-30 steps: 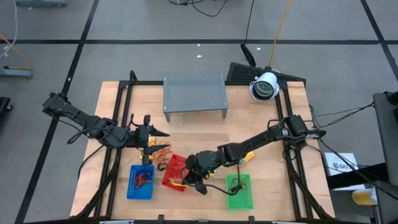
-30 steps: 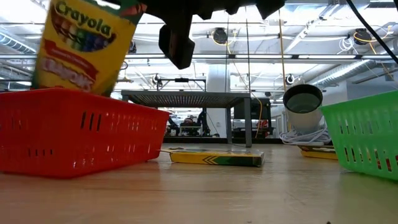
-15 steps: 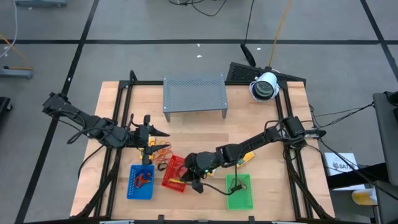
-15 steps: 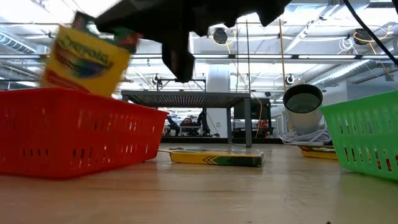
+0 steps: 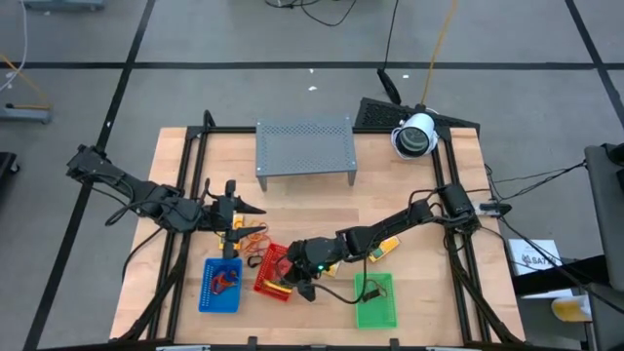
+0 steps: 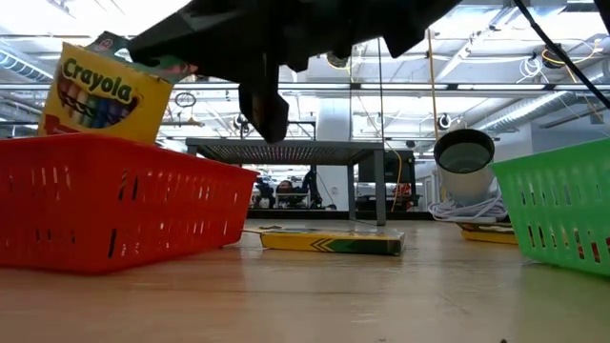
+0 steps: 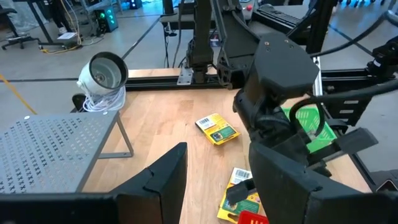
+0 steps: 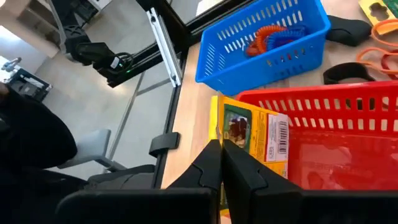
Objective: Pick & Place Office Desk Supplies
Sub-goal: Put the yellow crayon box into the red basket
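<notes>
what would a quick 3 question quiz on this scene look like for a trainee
1. True or false: the right gripper is shut on the crayon box.
2. Over which tray does the crayon box hang? A) blue tray B) red tray C) green tray
3. Fill in: the left gripper waits near the table's ____ edge, holding nothing.

Key: 1 true; 2 B; 3 left
</notes>
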Robot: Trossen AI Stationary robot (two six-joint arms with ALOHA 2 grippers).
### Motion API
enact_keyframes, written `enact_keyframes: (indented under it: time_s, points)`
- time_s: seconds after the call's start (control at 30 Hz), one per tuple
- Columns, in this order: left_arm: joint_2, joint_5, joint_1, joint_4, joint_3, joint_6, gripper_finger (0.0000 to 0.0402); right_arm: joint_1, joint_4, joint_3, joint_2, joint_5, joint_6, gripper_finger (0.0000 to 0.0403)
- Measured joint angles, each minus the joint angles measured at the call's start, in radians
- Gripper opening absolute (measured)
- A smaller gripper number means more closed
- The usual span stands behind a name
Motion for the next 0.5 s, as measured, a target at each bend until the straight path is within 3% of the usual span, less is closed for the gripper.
enact_keyframes:
  time_s: [0.5]
  points:
    - [0.0, 0.0, 0.0, -0.002, 0.0, 0.001, 0.0182, -0.046, -0.045, 0.0, 0.002, -0.002, -0.047, 0.0]
